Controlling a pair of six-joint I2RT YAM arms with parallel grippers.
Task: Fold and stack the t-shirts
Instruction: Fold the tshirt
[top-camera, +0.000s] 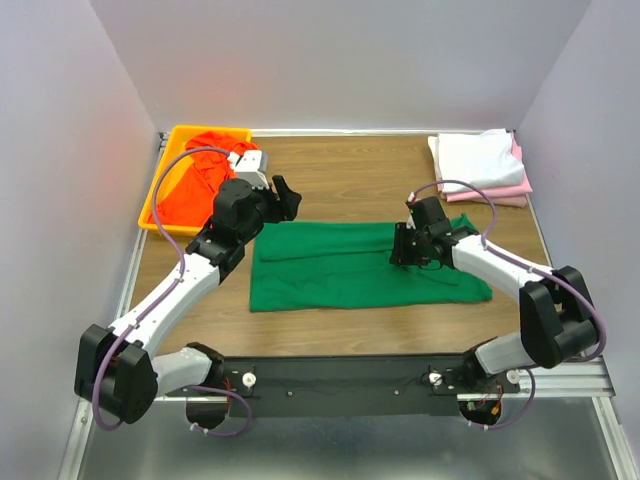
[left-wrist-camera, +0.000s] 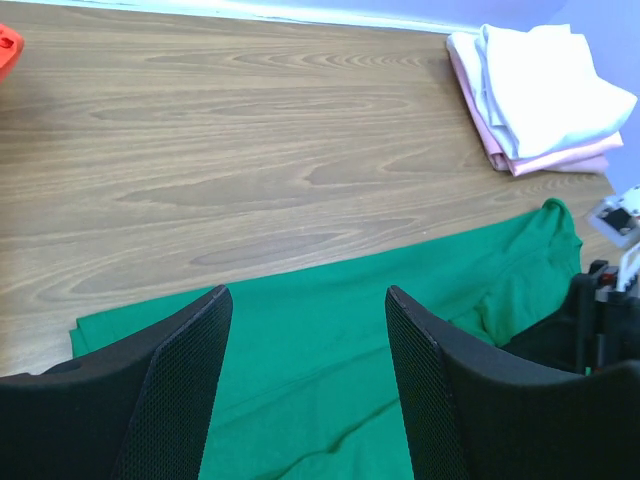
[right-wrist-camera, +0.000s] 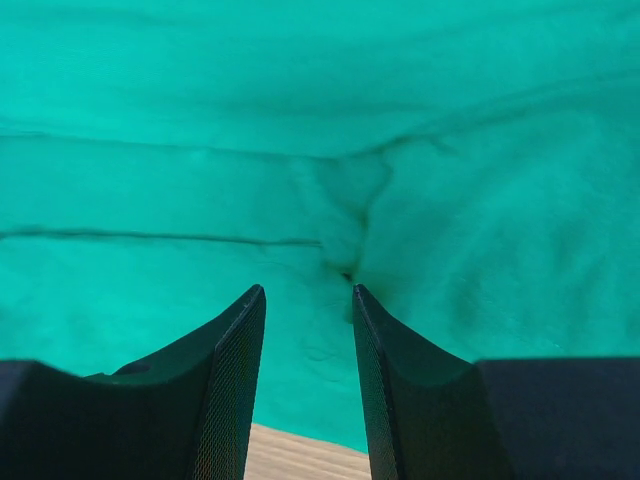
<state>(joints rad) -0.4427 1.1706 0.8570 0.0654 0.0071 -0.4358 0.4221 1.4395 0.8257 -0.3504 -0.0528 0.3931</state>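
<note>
A dark green t-shirt (top-camera: 350, 265) lies folded into a long band across the middle of the table. My left gripper (top-camera: 285, 198) hovers at its back left corner, open, with nothing between its wide-apart fingers (left-wrist-camera: 190, 380); the green cloth (left-wrist-camera: 320, 340) lies below them. My right gripper (top-camera: 405, 250) sits low over the right part of the green shirt (right-wrist-camera: 300, 120), open, its fingertips beside a small pucker in the cloth and not pinching it. An orange-red t-shirt (top-camera: 195, 185) lies crumpled in the yellow tray. A folded white t-shirt (top-camera: 475, 158) rests on a folded pink one (top-camera: 500, 192) at the back right.
The yellow tray (top-camera: 175, 135) stands at the back left corner against the wall. The white and pink stack (left-wrist-camera: 545, 90) shows in the left wrist view too, with the right arm (left-wrist-camera: 600, 310) at that view's right edge. Bare wood (top-camera: 350, 170) lies behind the green shirt.
</note>
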